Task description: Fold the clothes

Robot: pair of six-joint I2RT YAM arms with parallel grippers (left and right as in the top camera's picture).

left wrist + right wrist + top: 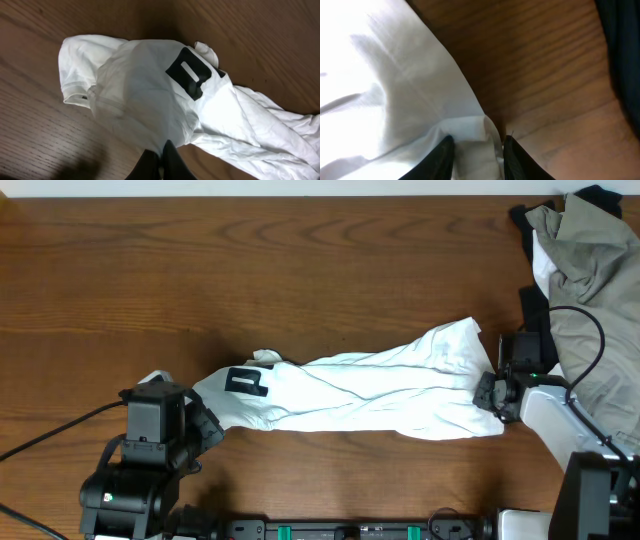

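Note:
The clothes are a white T-shirt [370,395] with a black block print [247,380], lying stretched in a crumpled band across the table's front half. My left gripper [207,427] is at its left end. In the left wrist view the gripper [162,157] is shut, pinching the fabric [145,95] just below the print [192,72]. My right gripper [488,394] is closing on the shirt's right end. The right wrist view shows a bunched fold of white cloth [475,135] between its two still-open dark fingers [442,157].
An olive-grey garment [590,280] is heaped at the back right corner, with a black garment [598,197] under it, close behind my right arm. Bare wooden table [250,270] fills the back and left. A cable [50,435] trails from the left arm.

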